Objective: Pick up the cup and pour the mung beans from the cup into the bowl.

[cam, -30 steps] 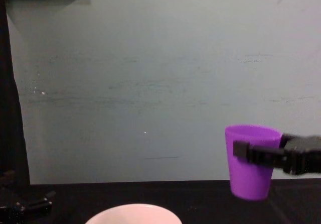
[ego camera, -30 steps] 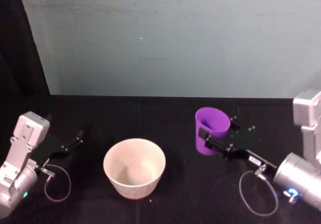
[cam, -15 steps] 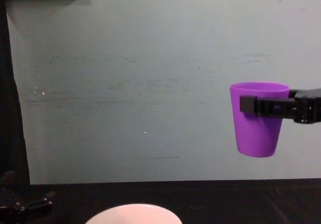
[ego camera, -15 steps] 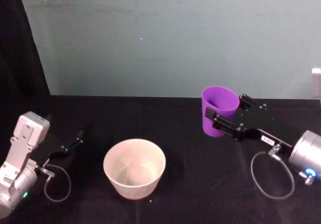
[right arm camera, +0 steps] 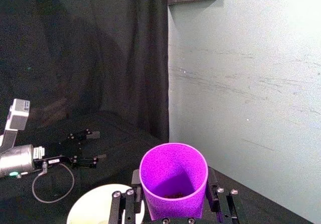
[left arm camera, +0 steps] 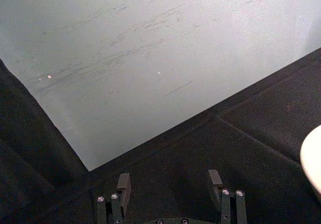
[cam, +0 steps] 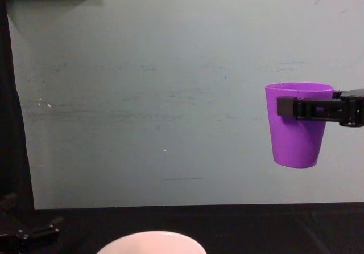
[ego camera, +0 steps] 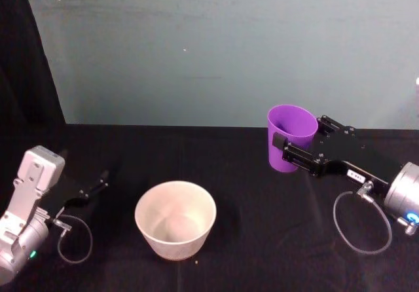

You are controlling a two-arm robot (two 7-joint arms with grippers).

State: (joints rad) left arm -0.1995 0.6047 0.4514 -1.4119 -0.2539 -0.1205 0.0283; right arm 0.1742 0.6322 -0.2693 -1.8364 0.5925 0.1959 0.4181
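Right gripper (ego camera: 300,138) clamped on the upright small purple plastic cup (ego camera: 288,123), well right of the wide white bowl (ego camera: 173,245); tipping here probably spills beans on the black tabletop (ego camera: 255,239); left gripper (left arm camera: 169,180) idle, unclenched, near left.

Nothing written can be read anywhere. One small pale label (ego camera: 356,173) sits on the black body of the right gripper (ego camera: 300,129), behind the fingers (ego camera: 280,140) that clasp the cup (ego camera: 290,118) — it bears dark print, but the marks are too small to make out.

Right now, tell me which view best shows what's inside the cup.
Right wrist view: it looks into the cup, dark bits at its bottom. Head view shows the mouth slantwise; chest view, the outer side.
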